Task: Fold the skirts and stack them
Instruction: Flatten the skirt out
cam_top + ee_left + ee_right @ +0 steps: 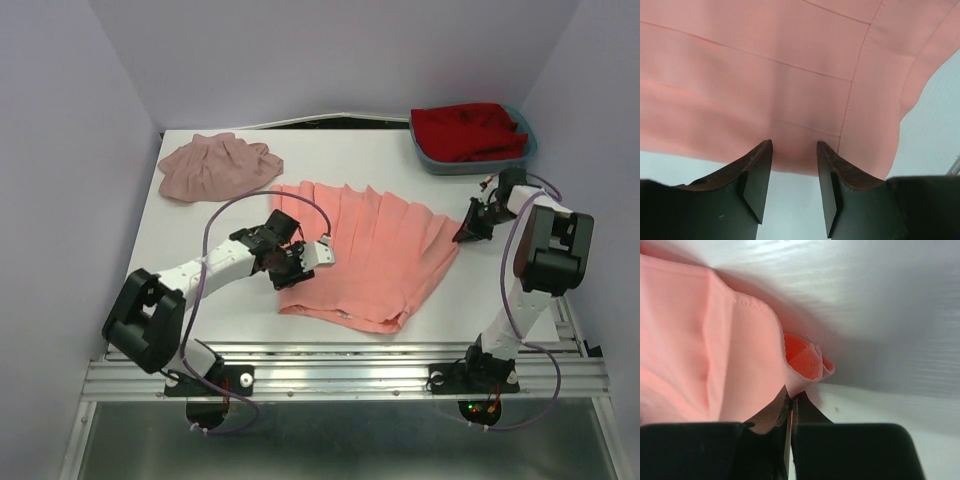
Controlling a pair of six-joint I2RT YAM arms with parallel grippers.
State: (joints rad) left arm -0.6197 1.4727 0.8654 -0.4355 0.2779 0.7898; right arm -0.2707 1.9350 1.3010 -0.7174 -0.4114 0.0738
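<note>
- Top view: the coral skirt [370, 250] lies fanned out wide in the middle of the white surface [200, 230], pleats running from far to near.
- The mauve skirt [215, 165] sits bunched at the far left corner, just beside the coral one's far left edge.
- At the far right stands a teal bin [470, 166] holding red cloth [465, 130].
- My left tool [285, 265] is over the coral skirt's left edge. My right tool [468, 232] is at its right edge.
- Left wrist view: my left tool [794, 145] has its two dark jaws standing apart, with bare surface [935, 125] showing in the gap between them.
- The hem of the coral skirt [765, 75] runs right across the tips. I cannot tell whether the tips touch it, and nothing is pinched.
- Right wrist view: my right tool [791, 402] is closed tight, jaws pressed together on a corner of the coral skirt [700, 350].
- The pinched corner folds over just above the tips, showing a brighter orange inner face, with the pale surface [880, 300] beyond.
</note>
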